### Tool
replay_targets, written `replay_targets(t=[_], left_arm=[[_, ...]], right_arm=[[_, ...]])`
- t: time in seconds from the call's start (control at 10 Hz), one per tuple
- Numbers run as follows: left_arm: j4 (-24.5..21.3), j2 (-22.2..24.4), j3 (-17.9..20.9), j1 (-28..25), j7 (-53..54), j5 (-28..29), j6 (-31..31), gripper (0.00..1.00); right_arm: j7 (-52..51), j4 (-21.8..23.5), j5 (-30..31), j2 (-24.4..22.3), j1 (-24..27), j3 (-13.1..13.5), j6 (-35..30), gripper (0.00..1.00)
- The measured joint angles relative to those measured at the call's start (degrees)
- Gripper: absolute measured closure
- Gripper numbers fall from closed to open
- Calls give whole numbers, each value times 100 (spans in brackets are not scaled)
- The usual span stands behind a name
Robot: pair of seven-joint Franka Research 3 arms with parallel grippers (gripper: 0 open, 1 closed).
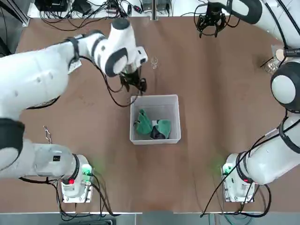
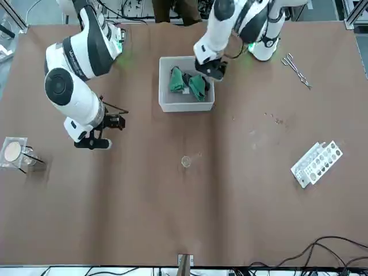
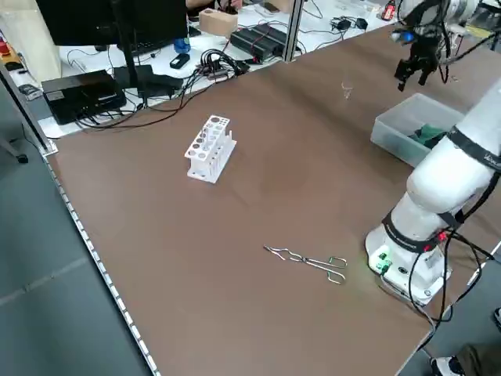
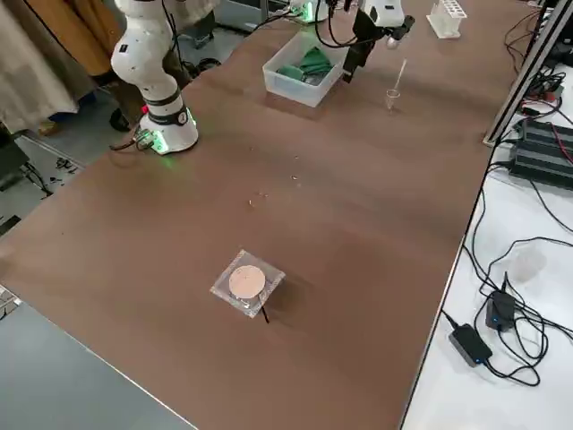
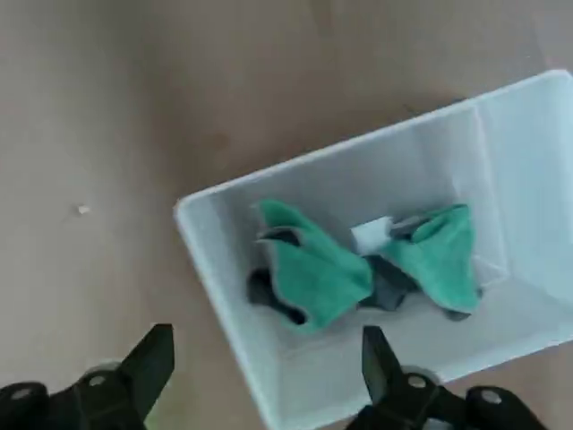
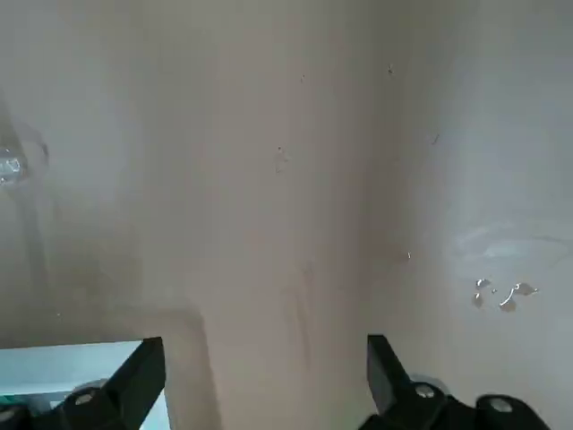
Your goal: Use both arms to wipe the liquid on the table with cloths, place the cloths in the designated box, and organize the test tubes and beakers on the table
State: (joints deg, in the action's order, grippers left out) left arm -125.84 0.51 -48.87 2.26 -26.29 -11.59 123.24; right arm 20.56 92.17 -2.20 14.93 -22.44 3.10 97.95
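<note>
Inside the box (image 5: 376, 170), two cloths (image 5: 313, 269)

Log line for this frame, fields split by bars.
cloths: in bin | left gripper: open, at bin | right gripper: open, above table

Metal scissor-like clamp (image 3: 309, 262), black cables (image 3: 215, 66), dark monitor (image 3: 117, 27), brown cardboard box (image 3: 218, 22), power adapters (image 4: 471, 344)
</note>
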Motion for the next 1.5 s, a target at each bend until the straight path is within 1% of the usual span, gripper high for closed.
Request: replay_targets(t=[0.1,0.3,0.4,0.6,0.8,1.1,1.2,1.3,1.5], left_arm=[[11,-405,-103,68,-195,451,219,6],[125,-1287,-143,454,-766,1620,324,6],[187,-1716,-147,594,-947,1969,341,5],[246,-2386,-144,674,-998,2282,353,5],[251,-2777,-138,670,-1007,2632,354,5],[245,-3123,-126,676,-1008,2679,349,9],[242,-3269,-91,678,-1017,2682,349,14],[244,-3400,-31,677,-1054,2796,349,22],[268,-3552,-3,674,-1399,3213,357,32]], right_arm=[[1,4,0,72,13,0,42,0],[3,4,0,160,15,-4,98,0],[9,4,0,172,16,-5,116,0],[23,75,0,182,25,-3,201,0],[25,175,0,186,28,-3,271,0],[25,187,0,186,23,-11,276,0],[25,187,0,186,22,-12,276,0],[25,188,0,186,22,-13,276,0],[25,188,0,186,21,-14,276,0]])
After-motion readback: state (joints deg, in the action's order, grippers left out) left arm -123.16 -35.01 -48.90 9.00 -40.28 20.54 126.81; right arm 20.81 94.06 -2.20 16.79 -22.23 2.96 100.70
